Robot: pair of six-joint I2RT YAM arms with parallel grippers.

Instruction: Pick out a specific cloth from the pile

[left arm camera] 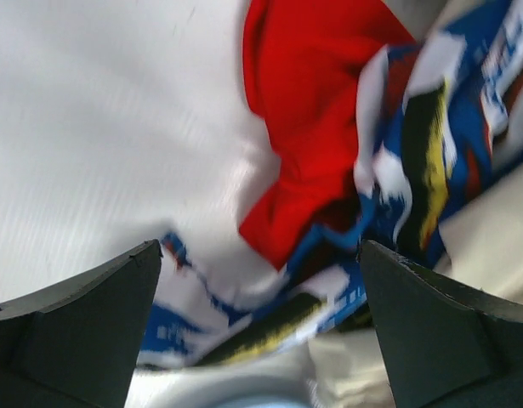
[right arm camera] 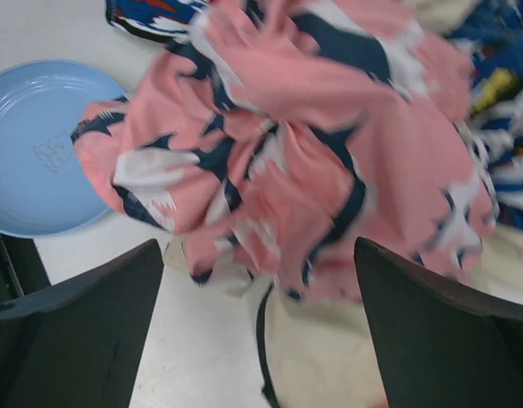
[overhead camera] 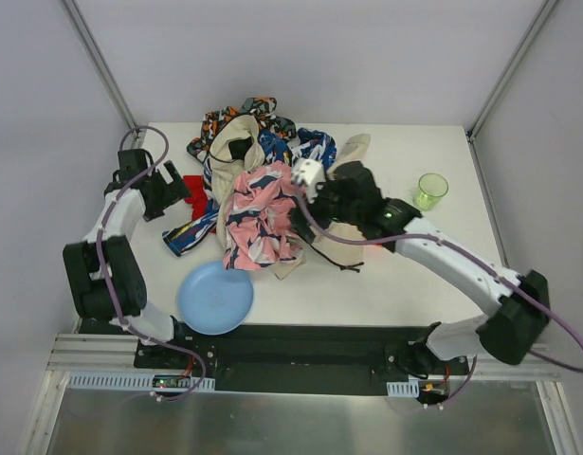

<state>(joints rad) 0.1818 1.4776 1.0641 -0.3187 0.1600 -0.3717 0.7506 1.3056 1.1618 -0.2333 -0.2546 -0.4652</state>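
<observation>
Red cloth (left arm camera: 316,110): on the table (overhead camera: 405,284) at the left edge of the pile (overhead camera: 263,180), its lower edge overlapped by a blue-and-white printed cloth (left arm camera: 440,127).
Left tool (left arm camera: 261,248): spread wide, gripping nothing, just short of that edge.
Right tool (right arm camera: 257,246): spread wide above the pink printed cloth (right arm camera: 312,161), gripping nothing.
Blue plate (overhead camera: 215,297): just beside the pink cloth, on the near side.

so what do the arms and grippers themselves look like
Both arms have white links with black joints. A purplish cable runs along the left arm and the right arm, which shows a small green light. The left gripper and right gripper each have two black wedge-shaped fingers.
</observation>
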